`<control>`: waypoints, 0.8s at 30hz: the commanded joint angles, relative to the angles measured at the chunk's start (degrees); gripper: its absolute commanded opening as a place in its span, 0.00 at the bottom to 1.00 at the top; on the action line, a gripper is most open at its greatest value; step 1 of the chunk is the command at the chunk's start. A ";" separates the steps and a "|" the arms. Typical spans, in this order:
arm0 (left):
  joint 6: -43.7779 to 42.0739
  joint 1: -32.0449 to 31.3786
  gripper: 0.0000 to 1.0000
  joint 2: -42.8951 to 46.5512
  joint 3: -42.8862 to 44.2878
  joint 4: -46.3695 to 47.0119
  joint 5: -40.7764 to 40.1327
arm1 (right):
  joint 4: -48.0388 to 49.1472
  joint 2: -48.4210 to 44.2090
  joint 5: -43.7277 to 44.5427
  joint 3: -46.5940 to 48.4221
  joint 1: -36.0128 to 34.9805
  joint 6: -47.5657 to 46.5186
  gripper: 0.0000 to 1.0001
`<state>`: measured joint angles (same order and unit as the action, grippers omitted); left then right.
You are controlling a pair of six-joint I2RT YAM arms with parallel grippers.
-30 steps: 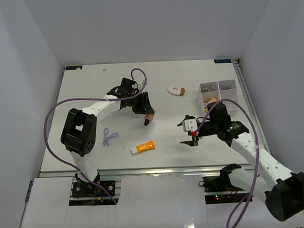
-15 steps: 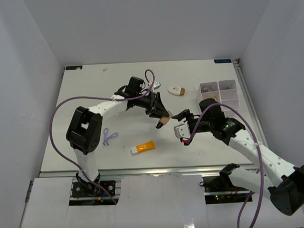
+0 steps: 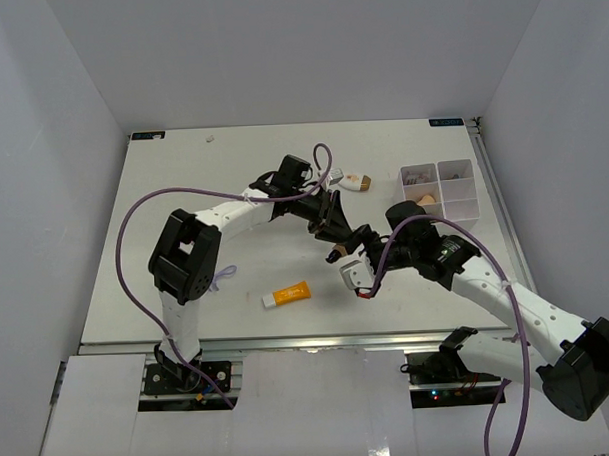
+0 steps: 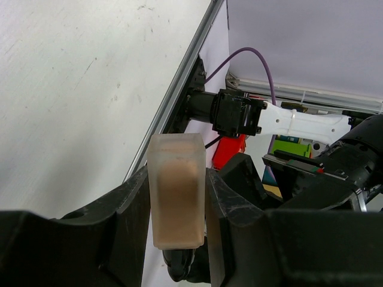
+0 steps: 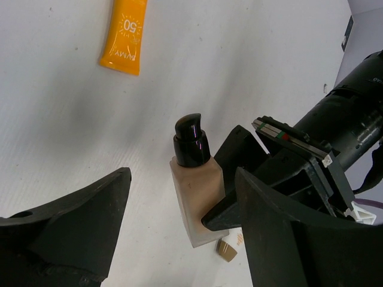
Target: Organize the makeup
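Right wrist view: we see the frosted beige foundation bottle with black pump cap [image 5: 200, 203] held above the white table [image 5: 66, 125], clenched by the left gripper [image 5: 230, 185] from three o'clock. Its long axis runs twelve-to-six, cap at twelve. Our right gripper [image 5: 181, 173] faces it, spread and empty.

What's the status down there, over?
Left jaws shut on the foundation bottle. Right jaws open, facing it. Orange tube lies apart on the table; nothing between.

Orange tube [image 5: 124, 37] — beige bottle [image 5: 200, 200], black pump [image 5: 190, 142].
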<state>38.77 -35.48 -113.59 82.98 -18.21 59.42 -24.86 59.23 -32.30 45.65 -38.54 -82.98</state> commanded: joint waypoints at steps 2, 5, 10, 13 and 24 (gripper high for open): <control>-1.05 -1.00 0.00 0.38 2.71 -1.36 0.81 | -0.48 1.46 4.31 0.87 -0.86 -4.05 0.74; -1.76 -1.17 0.00 0.38 2.63 -2.20 0.26 | -0.54 2.13 5.60 1.30 -1.01 -4.82 0.70; -2.20 -1.41 0.00 0.53 2.80 -3.12 -0.48 | -0.57 3.40 7.28 2.01 -1.18 -5.06 0.65; -2.29 -1.78 0.00 0.56 3.14 -3.62 -0.84 | -0.63 3.99 7.42 2.08 -1.65 -5.09 0.64; -2.92 -2.93 0.00 -0.23 4.47 -5.55 -2.21 | 1.31 5.63 12.81 0.47 -6.13 -5.12 0.55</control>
<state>36.37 -37.75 -114.17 84.23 -23.20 56.04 -25.07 64.25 -22.21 45.65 -43.39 -87.48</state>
